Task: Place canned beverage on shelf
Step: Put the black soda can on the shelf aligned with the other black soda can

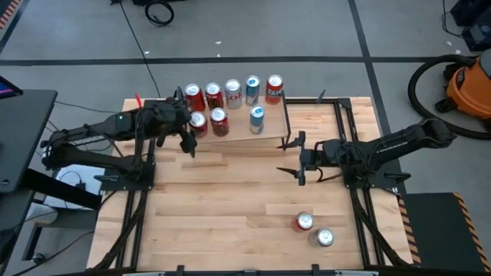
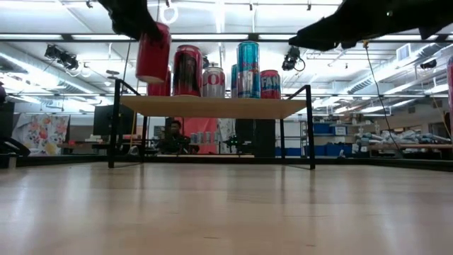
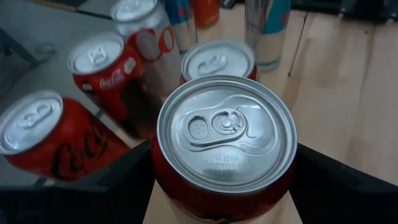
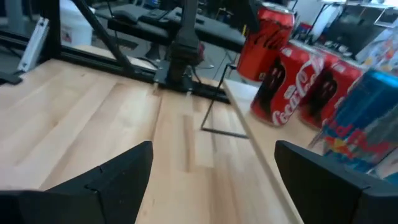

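Lowering the red can [image 3: 224, 140], clamped upright in the left hand [image 1: 186, 132] above the shelf [image 1: 270, 126] near its left front corner, calls for a vertical descent into the bare spot beside the standing cans [image 1: 230, 93]; release only once its base sits flat; two cans [image 1: 314, 230] wait on the bench [image 1: 230, 215]; the right hand [image 1: 295, 157] hovers with fingers apart, empty.

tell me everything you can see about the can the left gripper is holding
The red can has a silver top with an unopened pull tab. It stands upright, clamped between the left gripper fingers at the shelf's left end. In the low view it hangs clear above the board, beside other red cans.
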